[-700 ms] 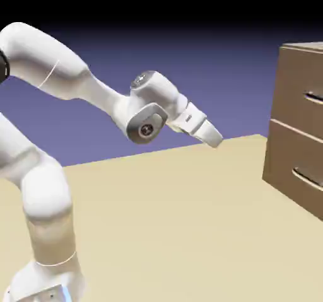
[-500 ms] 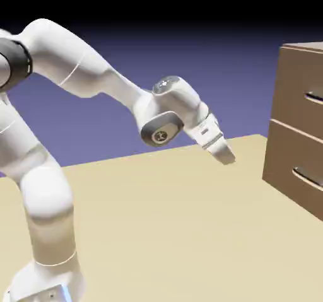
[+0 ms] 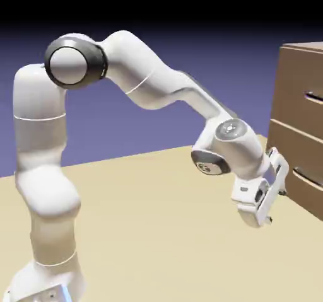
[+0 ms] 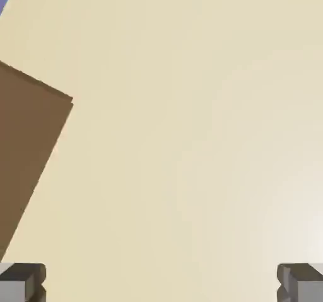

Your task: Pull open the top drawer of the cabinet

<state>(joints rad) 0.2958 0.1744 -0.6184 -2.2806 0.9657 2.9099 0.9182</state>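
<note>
The table is the biggest thing, flat and smooth and pale yellow like sand. Behind it is a plain blue-violet wall of color that goes black at the top.

The robot arm is white, shiny and round, like fat pipes joined together, with dark gray rings at some joints. It stands up at the exterior view's left, bends at a high elbow, and slopes down to the exterior view's right. Its wrist is bent and the hand leans down, low over the table and near the cabinet.

The cabinet is a tall brown box that looks like wood, with straight edges. It is at the exterior view's right. In the hand view, a flat brown shape with a sharp corner pokes in from the left side.

The top drawer is the upper brown front, higher than the hand. The lower drawer is under it, with a thin pale line between.

The gripper is wide open and has nothing in it. Its two small gray tips are blocky and far apart.

The top handle and the bottom handle are thin, shiny metal bars.
</note>
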